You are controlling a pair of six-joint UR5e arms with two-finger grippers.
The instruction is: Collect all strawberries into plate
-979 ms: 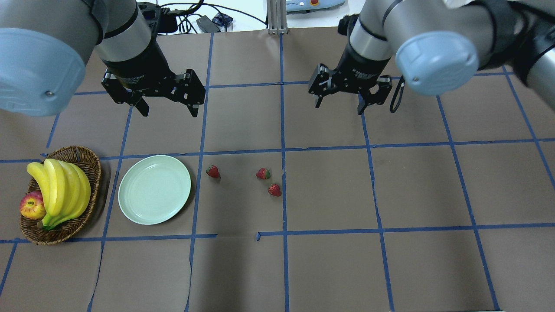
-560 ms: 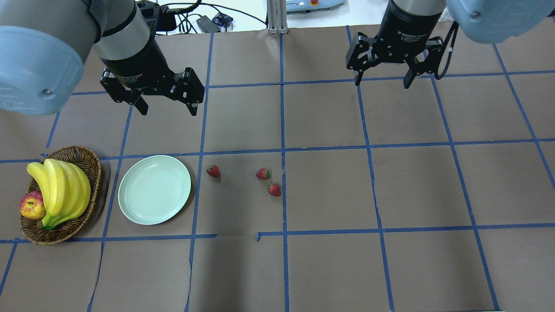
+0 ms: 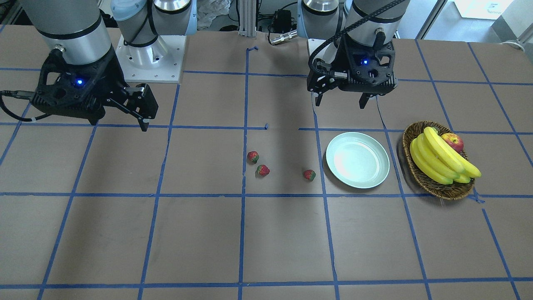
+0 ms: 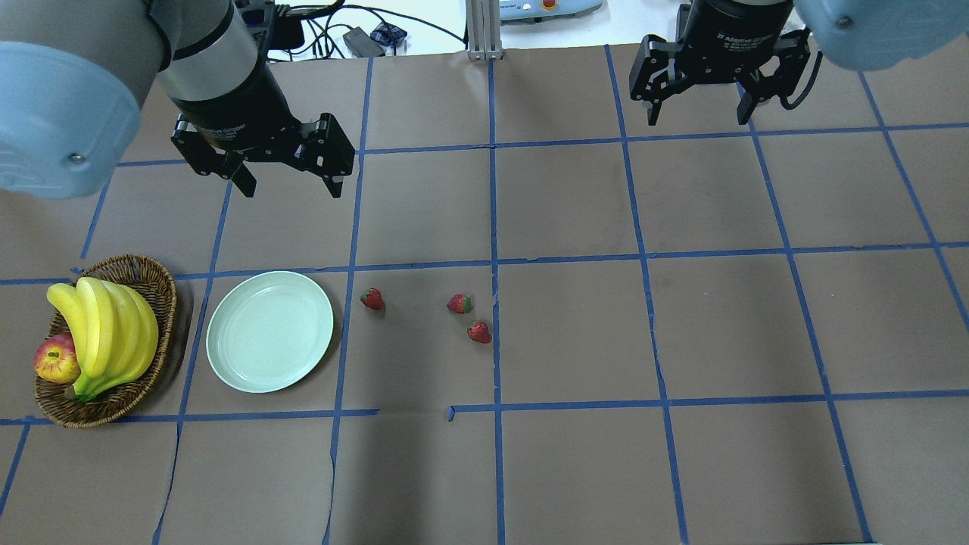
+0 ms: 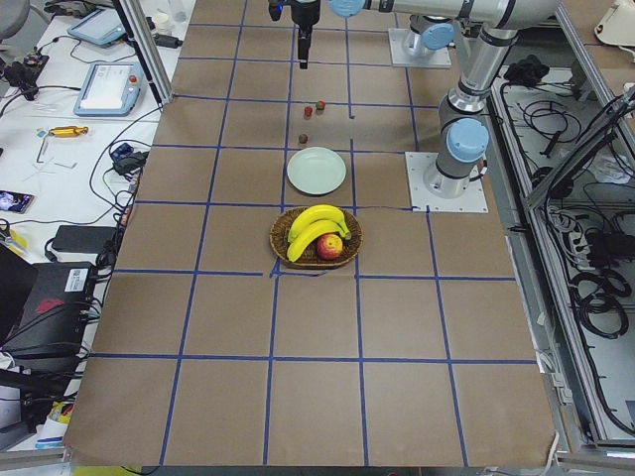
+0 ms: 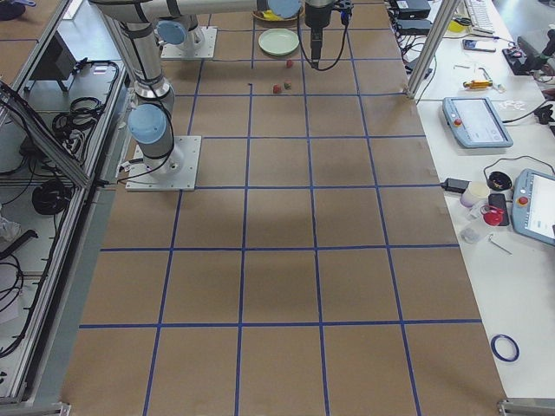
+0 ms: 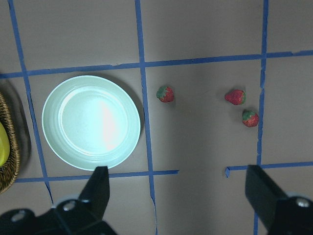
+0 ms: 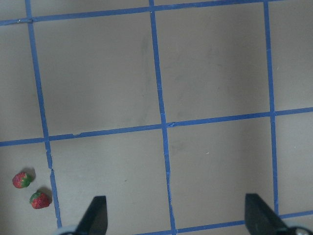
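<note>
My left gripper [image 4: 291,185] hangs above the left half of the table [image 4: 575,469], jaws spread wide, holding nothing. My right gripper [image 4: 699,117] hangs over the right half in the same state: wide apart, empty. All three strawberries lie on the table near its middle. One [image 4: 372,299] is just beside the plate [image 4: 269,331], and two [image 4: 459,303] [image 4: 479,331] lie close together, further right. Past the plate, by the left edge, sits a wicker basket [image 4: 144,272] of bananas [image 4: 106,333] and an apple [image 4: 57,359].

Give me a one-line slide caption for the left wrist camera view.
Three strawberries lie on the table beside the empty plate, with fingers of the open left gripper framing the bottom edge.
</note>
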